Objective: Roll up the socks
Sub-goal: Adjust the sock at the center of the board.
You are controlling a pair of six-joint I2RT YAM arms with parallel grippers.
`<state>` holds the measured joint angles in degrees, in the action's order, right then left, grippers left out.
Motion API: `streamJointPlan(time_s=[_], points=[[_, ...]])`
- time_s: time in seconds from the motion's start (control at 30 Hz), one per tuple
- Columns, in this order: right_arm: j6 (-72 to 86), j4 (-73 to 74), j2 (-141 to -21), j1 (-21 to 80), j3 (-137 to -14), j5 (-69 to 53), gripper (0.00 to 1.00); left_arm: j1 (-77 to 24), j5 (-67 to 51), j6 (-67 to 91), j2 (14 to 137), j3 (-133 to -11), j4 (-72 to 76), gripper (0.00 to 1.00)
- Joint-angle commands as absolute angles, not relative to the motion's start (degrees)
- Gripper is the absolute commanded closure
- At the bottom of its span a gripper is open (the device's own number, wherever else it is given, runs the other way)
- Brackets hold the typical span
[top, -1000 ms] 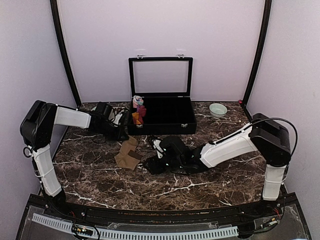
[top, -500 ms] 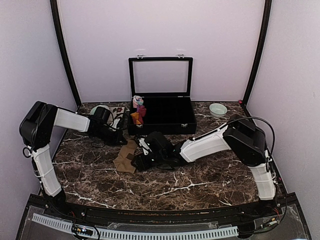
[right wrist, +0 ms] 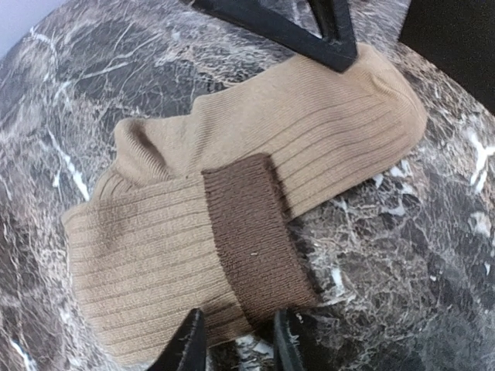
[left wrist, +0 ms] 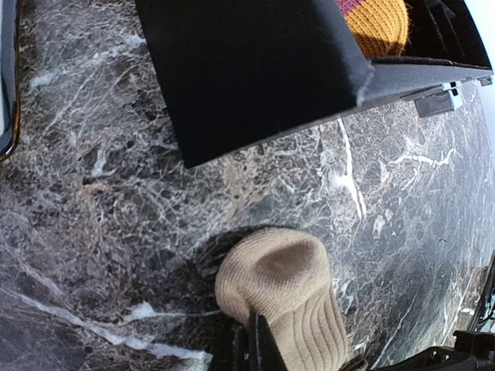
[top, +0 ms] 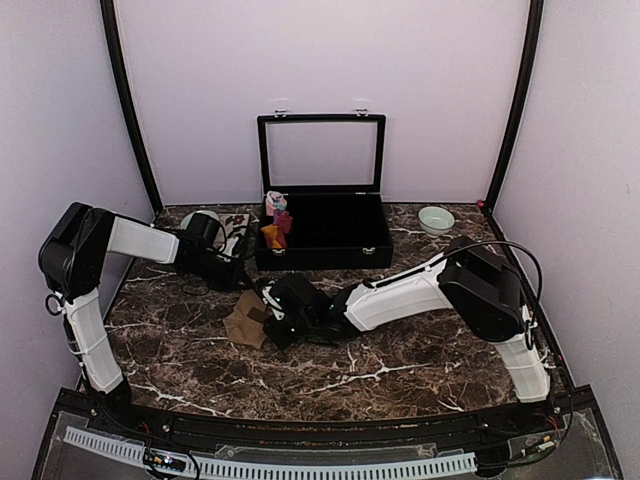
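The right arm's fingers [right wrist: 189, 348] stand partly open at 6 o'clock in the right wrist view. One is on each side of the near edge of the tan sock [right wrist: 255, 154], where its dark brown cuff [right wrist: 251, 232] is folded back over the ribbed leg. Fabric lies in the gap between them, but nothing shows it clamped.

At 12 to 1 o'clock in the same view, the left arm's fingers [right wrist: 340, 42] are closed together with their tips down on the sock near its toe end. It cannot be told whether they nip any cloth or only press it flat.

The sock lies folded once on the marble table [right wrist: 402, 270], at about 9 o'clock from the table's middle in the top view, between the two wrists. At 12 o'clock stands the open black case [top: 330, 258], with an orange-toed knit bundle [left wrist: 377, 25] in its left end compartment. A pale green bowl [top: 435, 218] sits at 2 o'clock, well apart.

The step in hand looks like taking hold of the folded edge to turn it over toward the toe. Several things could go wrong:
- If the right fingers catch only the cuff layer, the fold beneath would stay flat and the roll would come out loose or open again.
- If they come in too low, they would scrape the table instead of gathering cloth.
- If the left tips only rest on the sock, it may slide along with the pull rather than roll.
- With both wrists this close, rolling toward the toe risks the two arms bumping each other.
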<state>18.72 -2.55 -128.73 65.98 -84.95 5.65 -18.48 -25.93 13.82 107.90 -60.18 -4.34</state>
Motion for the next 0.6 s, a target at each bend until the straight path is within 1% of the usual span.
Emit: streamJointPlan(time_s=[0.0,0.13,0.23,0.57], points=[[17.2,-0.2,-131.1,66.3,-86.9,7.9,0.78,-18.0,-26.6,14.1,107.7,-60.7,-4.0,1.0],[17.0,-1.9,-130.9,66.5,-87.1,8.7,0.92,-17.9,-26.4,14.0,107.8,-60.6,-4.0,1.0],[16.7,-5.3,-128.8,66.9,-85.0,9.4,0.99,-17.8,-26.4,13.9,108.0,-60.7,-3.9,1.0],[15.7,-12.2,-123.4,67.3,-81.0,9.0,1.0,-17.7,-26.7,13.9,107.9,-60.9,-4.2,1.0]])
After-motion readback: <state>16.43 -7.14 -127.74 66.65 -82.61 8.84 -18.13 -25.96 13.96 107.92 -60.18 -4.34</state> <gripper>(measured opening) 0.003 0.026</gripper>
